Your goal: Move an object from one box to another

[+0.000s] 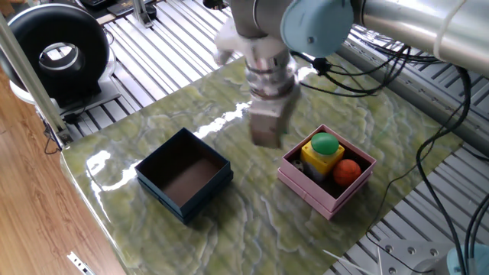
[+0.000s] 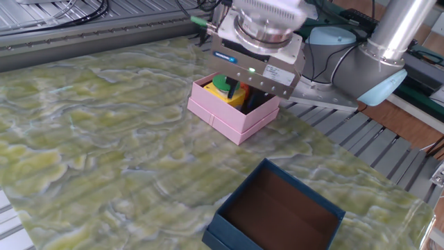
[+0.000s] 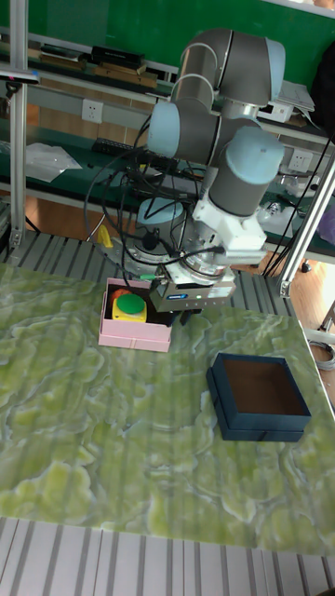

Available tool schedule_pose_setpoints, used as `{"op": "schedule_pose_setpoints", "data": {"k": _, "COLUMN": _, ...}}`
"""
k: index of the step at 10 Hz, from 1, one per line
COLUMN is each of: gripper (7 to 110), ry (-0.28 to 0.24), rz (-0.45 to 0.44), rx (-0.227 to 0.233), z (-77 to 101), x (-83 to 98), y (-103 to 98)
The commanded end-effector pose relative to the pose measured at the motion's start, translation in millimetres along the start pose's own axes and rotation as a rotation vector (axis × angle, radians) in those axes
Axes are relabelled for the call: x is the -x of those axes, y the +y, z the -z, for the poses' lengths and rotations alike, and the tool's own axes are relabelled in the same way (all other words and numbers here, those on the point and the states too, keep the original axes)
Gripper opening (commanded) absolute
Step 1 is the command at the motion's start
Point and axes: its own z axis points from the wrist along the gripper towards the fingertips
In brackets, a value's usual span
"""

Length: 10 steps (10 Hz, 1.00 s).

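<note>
Gripper between boxes — load uncertain

Hung blurred above the bench, just beside the pink box and well apart from the navy box; could not tell how far the jaws stood apart, nor whether anything small was pinched between them. Navy box showed only its brown floor, while the yellow block with its green cap and the orange ball lay in the pink one — so nothing to lift from the navy side. Risks, as judged: a weak pinch on a small piece might have let it fall onto the bench on the way across; a low pass might have clipped the navy wall and shoved the light box; an empty gripper would have meant a wasted trip.
</note>
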Motion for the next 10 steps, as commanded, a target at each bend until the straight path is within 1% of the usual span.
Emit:
{"op": "schedule_pose_setpoints", "data": {"k": 1, "gripper": 7, "ry": -0.215, "rz": -0.098, "rx": 0.031, "z": 50.2, "x": 78.3, "y": -9}}
{"op": "schedule_pose_setpoints", "data": {"k": 2, "gripper": 7, "ry": -0.248, "rz": -0.137, "rx": 0.056, "z": 59.1, "x": 94.7, "y": -8}}
{"op": "schedule_pose_setpoints", "data": {"k": 4, "gripper": 7, "ry": -0.312, "rz": -0.191, "rx": 0.108, "z": 63.0, "x": 124.2, "y": -4}}
{"op": "schedule_pose_setpoints", "data": {"k": 5, "gripper": 7, "ry": -0.359, "rz": -0.214, "rx": 0.133, "z": 64.6, "x": 138.2, "y": -2}}
{"op": "schedule_pose_setpoints", "data": {"k": 6, "gripper": 7, "ry": -0.411, "rz": -0.229, "rx": 0.132, "z": 67.8, "x": 151.2, "y": -6}}
{"op": "schedule_pose_setpoints", "data": {"k": 7, "gripper": 7, "ry": -0.428, "rz": -0.231, "rx": 0.13, "z": 68.9, "x": 155.6, "y": -8}}
{"op": "schedule_pose_setpoints", "data": {"k": 10, "gripper": 7, "ry": -0.426, "rz": -0.228, "rx": 0.133, "z": 70.2, "x": 153.1, "y": -9}}
